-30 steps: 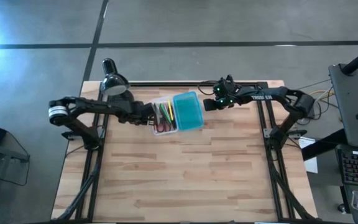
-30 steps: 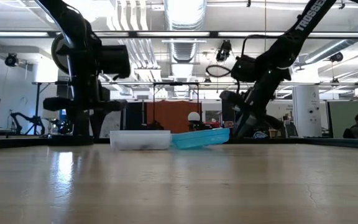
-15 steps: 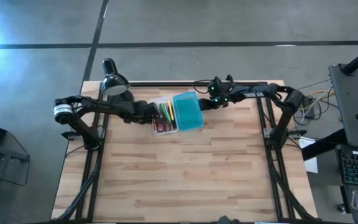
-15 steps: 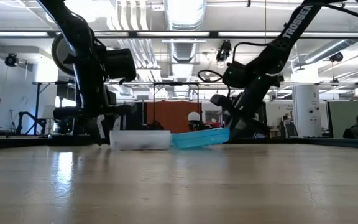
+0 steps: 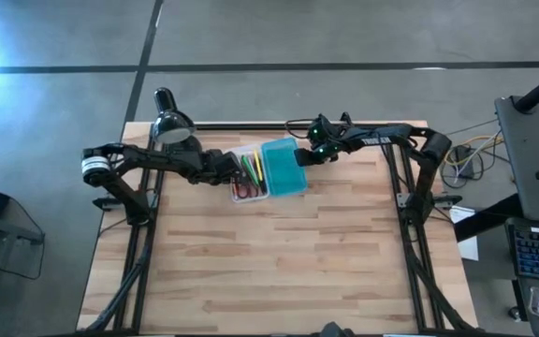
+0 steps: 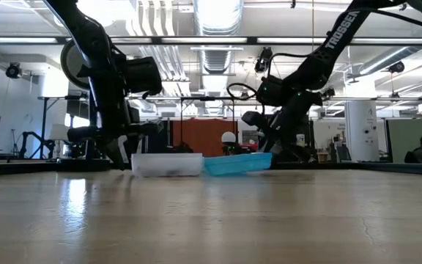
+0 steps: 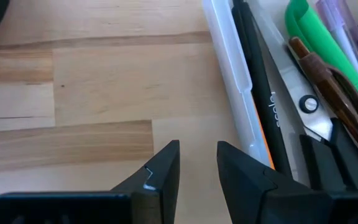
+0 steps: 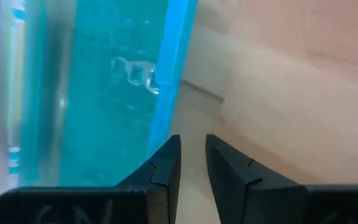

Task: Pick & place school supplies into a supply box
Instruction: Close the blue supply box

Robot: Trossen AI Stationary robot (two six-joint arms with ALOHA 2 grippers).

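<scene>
The clear supply box (image 5: 247,176) stands at the table's far middle, holding green, yellow and orange pens (image 5: 252,168) and red-handled scissors (image 5: 243,192). The left wrist view shows a dark pen (image 7: 260,93) and the scissors (image 7: 328,99) inside it. The teal lid (image 5: 284,167) lies open against the box's right side, and in the low view (image 6: 237,163) its right edge sits slightly higher. My left gripper (image 5: 225,172) is partly open, low at the box's left wall (image 7: 225,74). My right gripper (image 5: 300,159) is shut at the lid's right edge. My left gripper stands right beside the box's left wall (image 7: 229,106), coming from the table's left and slanting down; I cannot tell whether it touches it. My right gripper has its shut fingertips (image 8: 166,152) at the lid's right long edge (image 8: 169,87), coming from the right and slanting down; the touch itself is not plain.
A black desk lamp (image 5: 168,122) stands at the table's far left corner, just behind my left arm. Bare wooden tabletop (image 5: 279,262) stretches from the box to the near edge. A person (image 6: 420,147) sits in the room beyond the table.
My right gripper has moved toward the table's left, up to the lid's right edge. My left gripper has moved a little toward the right, closer to the box's left wall. The box and lid stay where they were.
</scene>
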